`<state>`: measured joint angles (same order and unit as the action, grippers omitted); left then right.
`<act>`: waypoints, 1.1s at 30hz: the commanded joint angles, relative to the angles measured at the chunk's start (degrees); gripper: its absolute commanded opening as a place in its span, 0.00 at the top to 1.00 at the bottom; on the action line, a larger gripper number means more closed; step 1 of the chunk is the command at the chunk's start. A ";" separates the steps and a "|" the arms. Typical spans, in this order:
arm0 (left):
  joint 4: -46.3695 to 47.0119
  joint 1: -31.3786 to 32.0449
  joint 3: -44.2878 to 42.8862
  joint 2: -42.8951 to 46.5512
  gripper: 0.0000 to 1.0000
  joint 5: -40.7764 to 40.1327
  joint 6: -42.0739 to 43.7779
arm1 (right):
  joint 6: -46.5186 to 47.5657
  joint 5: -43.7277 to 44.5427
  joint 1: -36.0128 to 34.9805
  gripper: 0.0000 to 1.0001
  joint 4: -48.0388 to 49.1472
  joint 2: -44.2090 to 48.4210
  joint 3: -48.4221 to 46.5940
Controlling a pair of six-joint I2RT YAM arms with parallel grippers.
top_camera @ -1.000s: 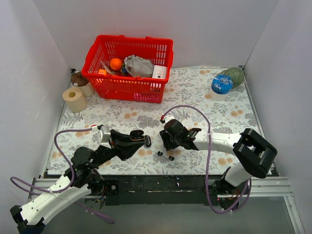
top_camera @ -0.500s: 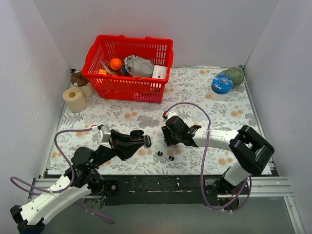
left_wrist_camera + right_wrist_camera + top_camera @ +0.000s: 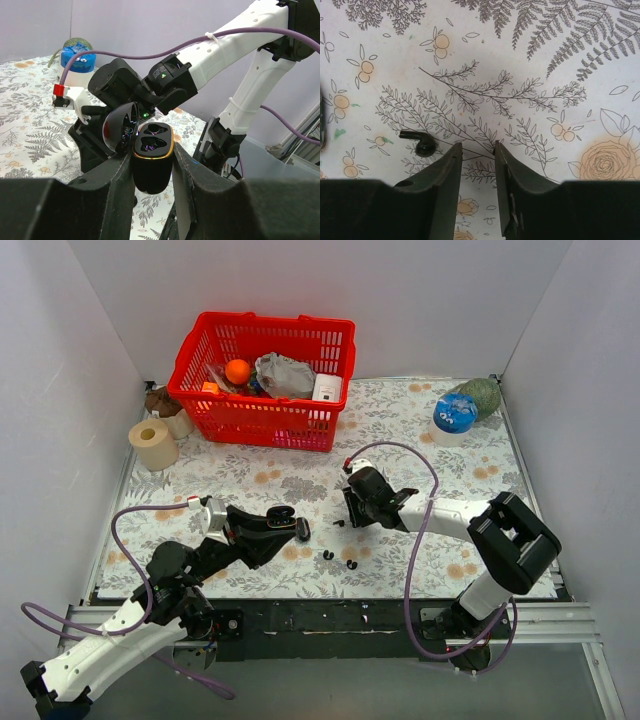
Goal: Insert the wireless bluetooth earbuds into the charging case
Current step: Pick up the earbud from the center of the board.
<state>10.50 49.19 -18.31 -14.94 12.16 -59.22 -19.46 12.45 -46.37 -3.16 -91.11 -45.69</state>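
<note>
Evidently the open charging case [image 3: 151,150] is clamped by the left gripper [image 3: 152,167] for loading, while the right gripper [image 3: 476,150], narrowly parted and empty, is held beside an earbud [image 3: 421,144].

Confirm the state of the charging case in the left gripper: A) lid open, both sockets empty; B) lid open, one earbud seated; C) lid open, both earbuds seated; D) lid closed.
A: the left wrist view shows the left gripper clamped on the charging case, its lid swung up and both sockets bare.
</note>
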 commanded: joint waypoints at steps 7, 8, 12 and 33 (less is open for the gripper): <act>-0.22 -0.23 0.73 0.08 1.00 -0.91 -0.54 | -3.65 -5.41 -3.90 0.99 2.54 7.18 5.96; -0.13 -0.23 0.73 0.09 1.00 -0.83 -0.63 | -3.91 -5.59 -4.34 0.99 2.63 6.91 6.66; -0.31 -0.23 0.64 0.17 1.00 -0.47 -0.55 | -4.53 -7.00 -4.87 0.99 5.44 4.90 7.02; -1.01 -0.23 0.02 -0.70 1.00 -0.39 -0.19 | 4.52 2.67 -3.38 0.99 -0.62 -4.16 -0.71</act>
<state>9.80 49.19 -18.15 -14.96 11.92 -59.86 -19.07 10.59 -50.22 2.07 -93.34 -45.78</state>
